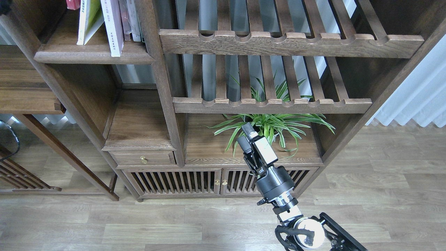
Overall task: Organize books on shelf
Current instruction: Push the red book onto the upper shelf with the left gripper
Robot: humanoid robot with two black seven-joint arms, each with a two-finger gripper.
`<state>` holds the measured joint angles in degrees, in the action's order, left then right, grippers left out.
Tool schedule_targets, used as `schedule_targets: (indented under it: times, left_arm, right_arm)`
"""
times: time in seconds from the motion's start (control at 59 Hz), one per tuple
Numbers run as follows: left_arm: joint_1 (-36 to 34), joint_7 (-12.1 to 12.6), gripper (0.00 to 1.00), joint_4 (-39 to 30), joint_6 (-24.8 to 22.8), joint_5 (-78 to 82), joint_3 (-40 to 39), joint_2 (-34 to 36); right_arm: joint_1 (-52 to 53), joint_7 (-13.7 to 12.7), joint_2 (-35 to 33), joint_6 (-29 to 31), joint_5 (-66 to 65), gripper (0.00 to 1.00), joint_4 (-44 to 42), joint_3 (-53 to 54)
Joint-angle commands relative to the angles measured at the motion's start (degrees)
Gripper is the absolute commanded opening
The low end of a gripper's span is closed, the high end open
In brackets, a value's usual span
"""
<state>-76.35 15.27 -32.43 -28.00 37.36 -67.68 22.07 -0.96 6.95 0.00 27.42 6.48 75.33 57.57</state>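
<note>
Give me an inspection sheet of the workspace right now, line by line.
Surface: shelf, solid dark-brown board at upper left, front part bare.
Job's things: books stand on it; yellow-green one leans, white one upright; tops cut off by the frame.
Clutter: potted plant in the lower compartment.
Grippers: right pincer raised before the plant, holding nothing, fingers not told apart; left barely in view at top left corner.
Cables: dark cable at far left edge.
Surroundings: slatted racks, curtain, wood floor.
</note>
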Motion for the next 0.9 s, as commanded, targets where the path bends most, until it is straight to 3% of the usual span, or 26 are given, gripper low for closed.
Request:
schedule_targets:
  times: [0.0, 0.441, 0.882]
  left_arm:
    - [-0.47, -0.42, 0.0, 2.54, 0.0, -0.09, 0.09, -1.07]
    - [-3.9, -0.59, 0.0, 12.38, 0.0, -0.88, 1.94, -6.43]
    - [-4.42, -1.47, 0.0, 11.42, 0.0, -0.79, 8.26, -5.38]
  right_arm:
    - [-0.01, -0.01, 0.0, 0.0, -0.06, 0.99, 0.08, 0.0]
    - [-0.18, 0.08, 0.0, 0.09, 0.03, 0.99, 0.61, 0.09]
    - [-0.45, 0.08, 0.0, 0.27, 0.03, 0.99, 1.58, 0.44]
